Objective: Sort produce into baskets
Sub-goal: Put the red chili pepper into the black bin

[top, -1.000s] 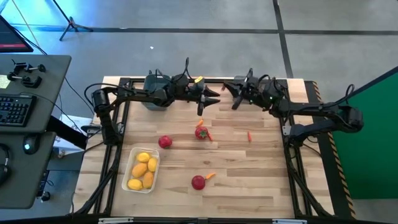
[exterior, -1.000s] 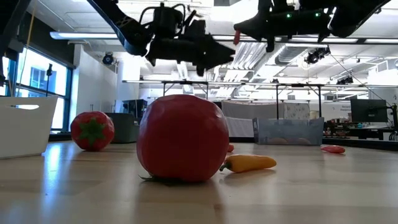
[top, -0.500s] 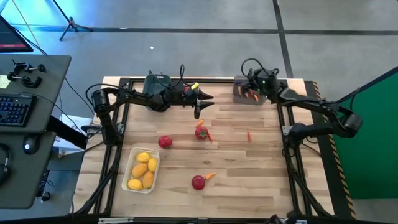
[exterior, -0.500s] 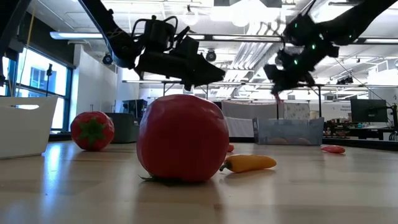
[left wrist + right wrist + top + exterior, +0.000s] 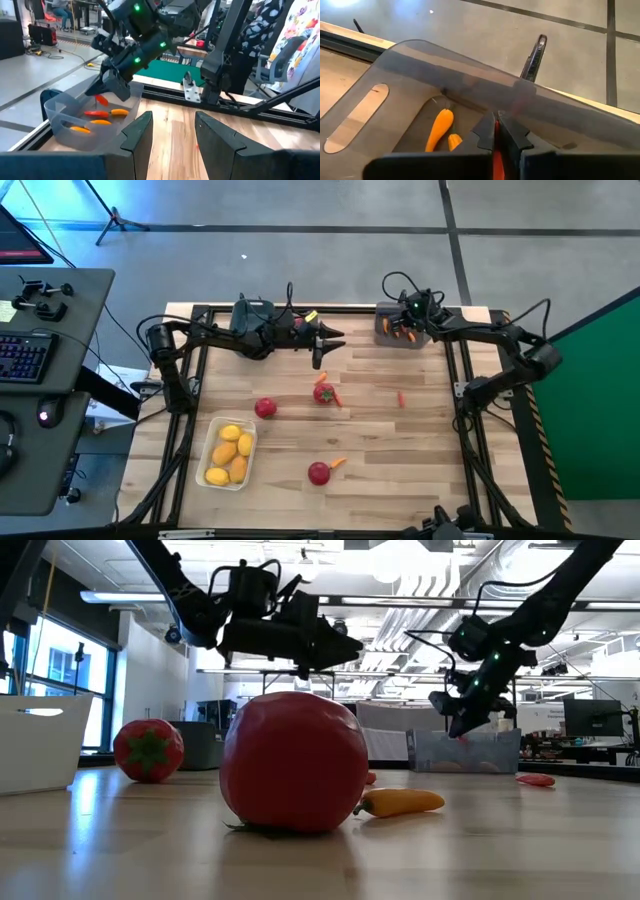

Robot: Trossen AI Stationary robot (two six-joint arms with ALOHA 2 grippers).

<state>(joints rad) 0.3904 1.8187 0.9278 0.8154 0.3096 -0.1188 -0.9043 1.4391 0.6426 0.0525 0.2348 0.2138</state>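
My right gripper (image 5: 401,332) hangs over the translucent smoky-grey basket (image 5: 390,330) at the table's far right, shut on a thin red-orange pepper piece (image 5: 101,100). Several orange pepper pieces (image 5: 95,114) lie inside that basket. My left gripper (image 5: 172,127) stands open and empty above the far middle of the table, pointing level toward the smoky basket. Three red tomatoes (image 5: 265,408) (image 5: 323,392) (image 5: 318,473) and loose pepper pieces (image 5: 401,398) (image 5: 338,463) rest on the wood. A white tray (image 5: 212,442) near the left front holds yellow lemons. My right gripper pinches the red-orange pepper piece (image 5: 495,152) between its two fingers. The fingers slant down toward the left, over the basket's near wall. The pepper sticks out past the fingertips (image 5: 107,87), lifted clear above the basket's inside.
A dark basket (image 5: 200,745) stands at the far left below my left arm. The black frame rails (image 5: 455,380) run along the table's sides. Open wood lies across the middle and right of the table.
My right gripper has swung from the far middle toward the table's far right corner and come down over the smoky basket, tipping its fingers downward, still shut on the pepper piece. My left gripper has sunk a little and stays open.
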